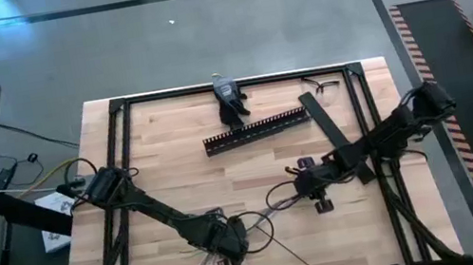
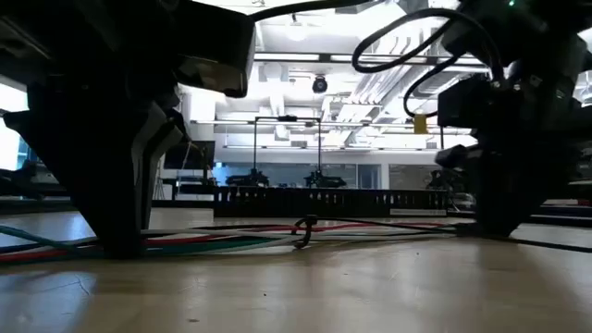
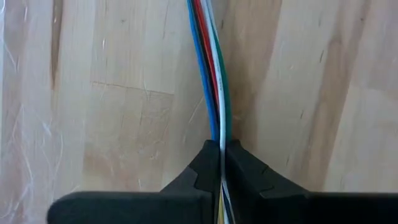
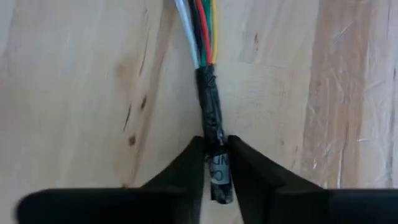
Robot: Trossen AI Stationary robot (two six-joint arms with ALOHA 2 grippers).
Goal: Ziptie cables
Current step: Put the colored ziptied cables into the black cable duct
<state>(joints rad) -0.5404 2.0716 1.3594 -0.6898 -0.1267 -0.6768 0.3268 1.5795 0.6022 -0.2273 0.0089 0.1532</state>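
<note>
The left hand (image 3: 221, 163) is pinching the cables (image 3: 213, 74) between its two dark fingers (image 3: 202, 168), which are pressing together with only the wire bundle between them. Blue, black, red, white and green strands are running side by side away from that grip across the pale wooden counter (image 3: 112, 93). In the high view the left hand (image 1: 228, 240) is sitting near the counter's front edge, with loose strands fanning out just beside it.

The right hand (image 4: 216, 163) is clamping narrowly on the black taped end of the cables (image 4: 210, 106), where the coloured strands are emerging from the wrap. Seen from above, the right hand (image 1: 308, 183) is sitting further to the right, and the cables (image 1: 264, 212) are looping between the two hands on the counter (image 1: 163, 154).

Behind them, a black comb-edged duct (image 1: 256, 131) is lying at a slant, a flat black lid strip (image 1: 333, 135) is lying beside it, and a glove (image 1: 229, 100) is resting near the far edge.
</note>
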